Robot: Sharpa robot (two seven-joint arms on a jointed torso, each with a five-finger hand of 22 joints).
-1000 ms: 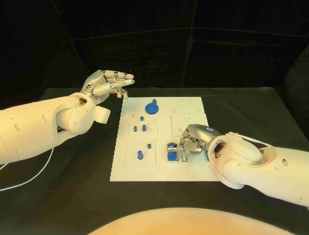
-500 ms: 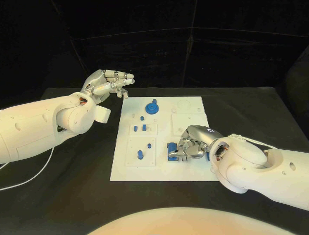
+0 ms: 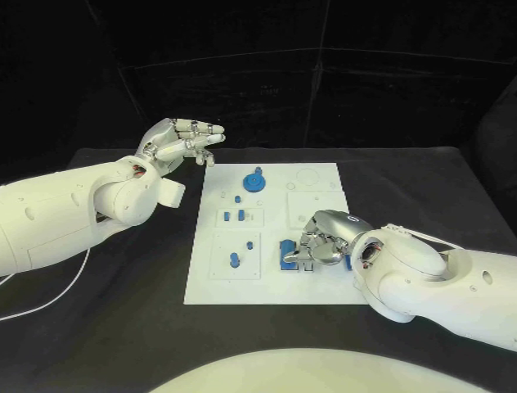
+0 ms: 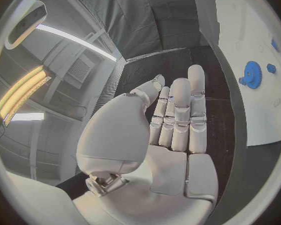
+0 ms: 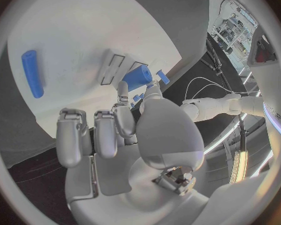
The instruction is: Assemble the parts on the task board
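1. Since a second ago our right hand [image 3: 319,243] has crept slightly rightward and toward us over the board's near edge; the left hand has stayed raised.
2. Right fingers [image 5: 123,116] pinch a small blue block part [image 5: 137,77] at its slot on the flat white plastic task board [image 3: 317,282] — we judge seating is under way.
3. Next: press it straight down, then let go.
4. Our left hand [image 3: 178,141] hovers off the board's far corner, fingers curled, holding nothing.
5. No readable writing or labels.
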